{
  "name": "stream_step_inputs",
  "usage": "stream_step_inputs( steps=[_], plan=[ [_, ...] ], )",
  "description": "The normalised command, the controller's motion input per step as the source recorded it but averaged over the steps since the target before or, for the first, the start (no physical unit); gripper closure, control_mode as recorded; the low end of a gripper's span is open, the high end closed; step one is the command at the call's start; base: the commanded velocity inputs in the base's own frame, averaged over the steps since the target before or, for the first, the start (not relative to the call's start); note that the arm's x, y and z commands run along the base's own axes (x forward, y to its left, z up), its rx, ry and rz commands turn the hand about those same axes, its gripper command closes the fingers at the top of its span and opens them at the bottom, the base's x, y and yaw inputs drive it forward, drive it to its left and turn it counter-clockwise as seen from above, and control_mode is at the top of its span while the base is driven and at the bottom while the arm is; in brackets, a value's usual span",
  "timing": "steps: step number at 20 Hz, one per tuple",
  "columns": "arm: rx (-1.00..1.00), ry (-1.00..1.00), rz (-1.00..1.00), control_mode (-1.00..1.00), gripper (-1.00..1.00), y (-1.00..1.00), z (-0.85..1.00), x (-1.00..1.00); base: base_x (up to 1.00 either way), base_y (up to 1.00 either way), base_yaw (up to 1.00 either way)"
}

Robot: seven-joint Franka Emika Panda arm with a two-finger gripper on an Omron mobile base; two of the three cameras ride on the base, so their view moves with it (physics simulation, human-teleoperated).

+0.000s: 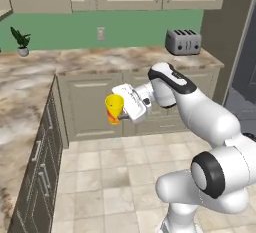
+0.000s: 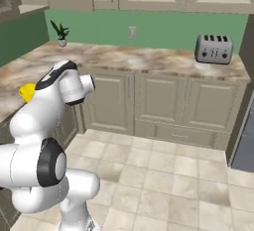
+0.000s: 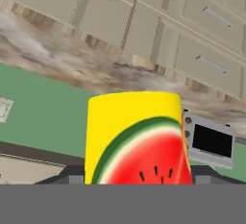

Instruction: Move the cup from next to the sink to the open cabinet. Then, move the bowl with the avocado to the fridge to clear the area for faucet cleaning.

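The white arm rises from its base, bends at the elbow and reaches out level over the floor, wrist turned sideways. Its gripper (image 1: 117, 113) is closed around the cup (image 1: 114, 108), with 2 dark fingers (image 3: 67, 174) flanking it in the hand view.

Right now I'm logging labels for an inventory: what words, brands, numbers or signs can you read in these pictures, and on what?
None can be read.
cup, held in the gripper: a watermelon slice picture, no lettering.
toaster: small dark marks on its front, too small to read.
wall outlet: no readable marking.
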Motion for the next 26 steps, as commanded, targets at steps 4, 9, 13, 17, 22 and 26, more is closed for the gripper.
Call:
stream_step_inputs(
  steps=[4, 9, 13, 17, 22, 26],
  plan=[
    [0.0, 0.0, 0.0, 1.0, 1.0, 0.0, 0.0, 0.0, 1.0, 0.3, -0.11],
    [0.0, 0.0, 0.0, 1.0, 1.0, 0.0, 0.0, 0.0, 1.0, 0.49, -0.07],
    [0.0, 0.0, 0.0, 1.0, 1.0, 0.0, 0.0, 0.0, 1.0, 0.62, -0.04],
    [0.0, 0.0, 0.0, 1.0, 1.0, 0.0, 0.0, 0.0, 1.0, 0.73, -0.01],
    [0.0, 0.0, 0.0, 1.0, 1.0, 0.0, 0.0, 0.0, 1.0, 0.4, 0.2],
    [0.0, 0.0, 0.0, 1.0, 1.0, 0.0, 0.0, 0.0, 0.95, -0.33, 0.5]
  ],
)
